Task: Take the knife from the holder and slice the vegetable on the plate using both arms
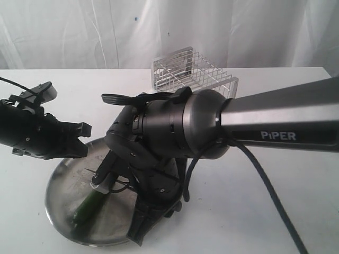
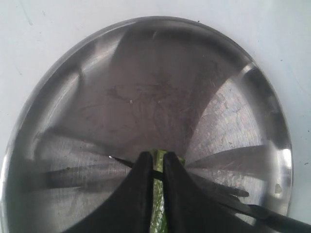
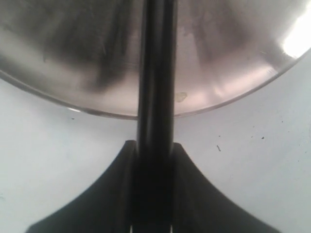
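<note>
In the left wrist view my left gripper [image 2: 155, 158] is shut above the slim green vegetable [image 2: 156, 199], which lies on the steel plate [image 2: 146, 73]. The knife blade [image 2: 228, 196] crosses the vegetable right below the fingertips, with its tip [image 2: 112, 157] just beyond them. My right gripper [image 3: 155, 145] is shut on the knife's black handle [image 3: 155, 73], just outside the plate rim [image 3: 97, 112]. In the exterior view the vegetable [image 1: 87, 207] shows on the plate [image 1: 61, 185], beneath the bulky right arm [image 1: 175, 127]. That arm hides its own fingertips. The wire holder [image 1: 193, 74] stands behind.
The left arm's body [image 1: 42, 135] hangs over the plate's left rim. A thick black cable [image 1: 270, 190] trails from the right arm across the white table. A small pale scrap [image 2: 278, 188] lies near the plate's rim. White curtains hang at the back.
</note>
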Available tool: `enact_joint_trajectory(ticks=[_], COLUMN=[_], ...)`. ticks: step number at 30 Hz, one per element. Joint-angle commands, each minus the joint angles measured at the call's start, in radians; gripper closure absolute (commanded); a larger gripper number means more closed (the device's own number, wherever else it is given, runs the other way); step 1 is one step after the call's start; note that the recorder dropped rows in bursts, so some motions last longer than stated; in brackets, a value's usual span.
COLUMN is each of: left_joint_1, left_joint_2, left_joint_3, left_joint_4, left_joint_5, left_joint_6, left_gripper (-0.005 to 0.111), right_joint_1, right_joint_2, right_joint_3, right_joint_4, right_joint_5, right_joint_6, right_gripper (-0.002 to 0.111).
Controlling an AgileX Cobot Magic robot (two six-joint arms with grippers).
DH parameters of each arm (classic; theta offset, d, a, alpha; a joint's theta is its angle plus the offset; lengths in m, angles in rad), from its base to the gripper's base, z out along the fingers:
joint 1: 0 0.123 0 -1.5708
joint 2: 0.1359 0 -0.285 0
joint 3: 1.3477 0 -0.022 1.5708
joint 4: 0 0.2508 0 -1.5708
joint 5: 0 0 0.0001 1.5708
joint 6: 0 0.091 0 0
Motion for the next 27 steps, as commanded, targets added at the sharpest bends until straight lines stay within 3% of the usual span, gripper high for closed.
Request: enact_joint_trajectory(ticks=[1, 3, 6, 13, 27], left_joint_1=[-0.003, -0.003, -0.003, -0.003, -0.003], left_joint_2=[-0.002, -0.002, 0.003, 0.044, 0.063], left_joint_3=[-0.004, 0.003, 0.021, 0.036, 0.036], left_joint_4=[-0.014, -0.014, -0.014, -0.075, -0.163], left_joint_5=[0.015, 0.005, -0.017, -0.021, -0.023], left_joint_6=[0.004, 0.004, 0.004, 0.016, 0.084], left_gripper=[0.09, 0.081, 0.076, 0.096, 0.096], right_joint_1=[-0.001, -0.001, -0.001, -0.001, -0.001], right_joint_2=[-0.003, -0.003, 0.0, 0.004, 0.003], right_joint_3=[0.001, 0.001, 0.001, 0.001, 0.001], right_joint_4=[-0.02, -0.02, -0.02, -0.017, -0.016], right_joint_5=[-0.005, -0.005, -0.005, -0.009, -0.014], right_joint_6=[-0.002, -0.002, -0.002, 0.007, 0.009], right_gripper=[0.108, 0.108, 0.108, 0.108, 0.108])
